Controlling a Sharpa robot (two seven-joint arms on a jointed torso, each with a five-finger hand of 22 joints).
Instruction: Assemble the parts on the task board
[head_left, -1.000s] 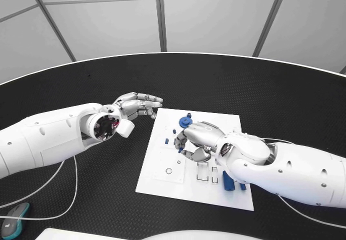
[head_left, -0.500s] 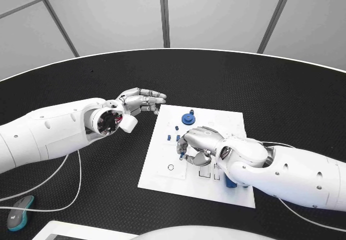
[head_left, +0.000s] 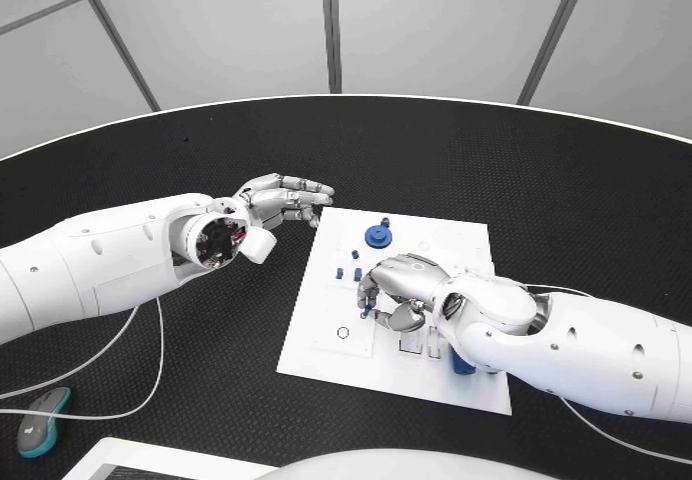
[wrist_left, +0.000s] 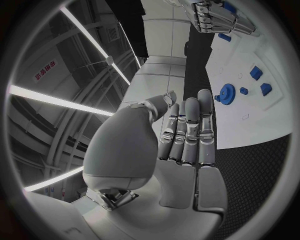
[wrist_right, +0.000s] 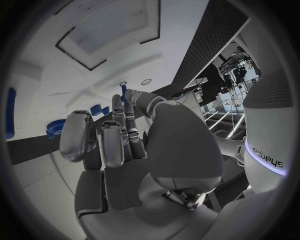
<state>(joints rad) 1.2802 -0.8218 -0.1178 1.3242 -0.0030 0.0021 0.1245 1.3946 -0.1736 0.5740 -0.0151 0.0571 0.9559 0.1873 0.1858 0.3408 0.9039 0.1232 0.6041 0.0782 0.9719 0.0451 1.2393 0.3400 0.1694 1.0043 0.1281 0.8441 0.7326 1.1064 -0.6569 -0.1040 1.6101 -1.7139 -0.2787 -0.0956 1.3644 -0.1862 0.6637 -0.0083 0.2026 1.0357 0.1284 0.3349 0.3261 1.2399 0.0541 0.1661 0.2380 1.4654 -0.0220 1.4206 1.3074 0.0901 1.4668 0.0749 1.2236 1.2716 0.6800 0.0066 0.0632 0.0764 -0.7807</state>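
Change since the earlier frames: the right hand (head_left: 392, 292) is now found lower on the task board (head_left: 447, 240), over the middle slots, having been drawn back from the blue gear (head_left: 376, 236); the left hand (head_left: 277, 203) is little shifted.

Right hand: set over the centre of the board, fingers curled downward. A small blue part (head_left: 366, 312) is seen at the fingertips, in the right wrist view as a thin blue peg (wrist_right: 124, 93) between thumb and finger (judged to be pinched, held just above the board surface).

Left hand: held above the black table (head_left: 505, 160) just off the board's far left corner, fingers straight and close together (wrist_left: 186, 131), nothing gripped.

Task board: white plate, laid flat at table centre. The blue gear is seated near its far edge, with a small blue knob (head_left: 385, 221) just beyond it. Two small blue parts (head_left: 346, 271) are placed side by side on the left portion. A longer blue piece (head_left: 460, 364) is partly covered by the right arm near the board's near edge.

Other: a white cable (head_left: 137, 370) is trailed over the table under the left arm.
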